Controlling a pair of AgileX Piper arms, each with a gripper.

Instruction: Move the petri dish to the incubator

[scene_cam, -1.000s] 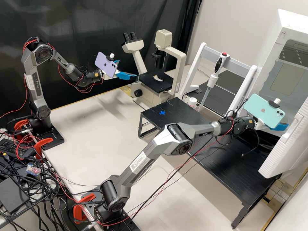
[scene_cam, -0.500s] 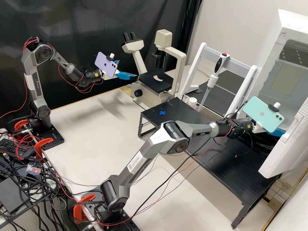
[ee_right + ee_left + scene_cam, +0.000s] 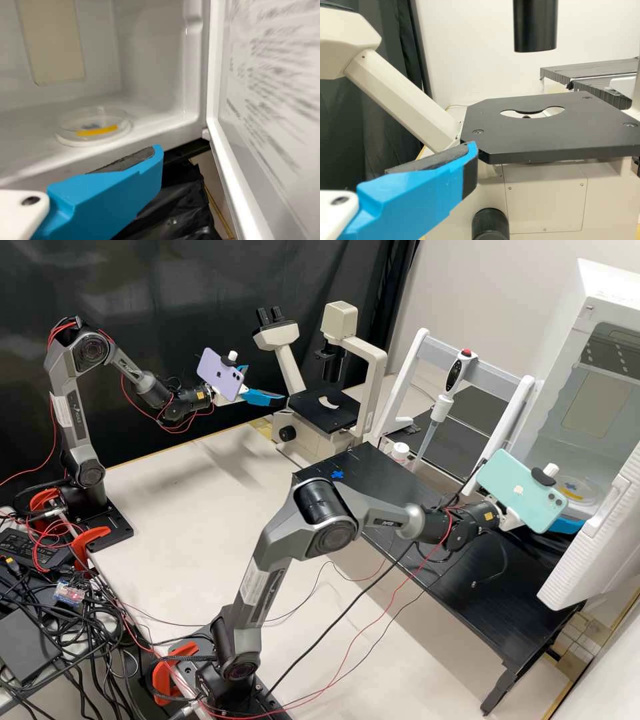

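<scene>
The right claw (image 3: 568, 526) backs away toward the high view's lower left, wide open; the dish (image 3: 575, 489), right of centre, now shows inside the incubator (image 3: 565, 333), seemingly delivered.

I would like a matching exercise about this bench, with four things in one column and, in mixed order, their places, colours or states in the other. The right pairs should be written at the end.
Things:
1. petri dish
2. incubator door
3. microscope stage
4. pipette

Places, colours or states:
A. black and flat
B. upright, with a red top
C. inside the incubator
D. standing open

Right pairs: 1-C, 2-D, 3-A, 4-B
</scene>
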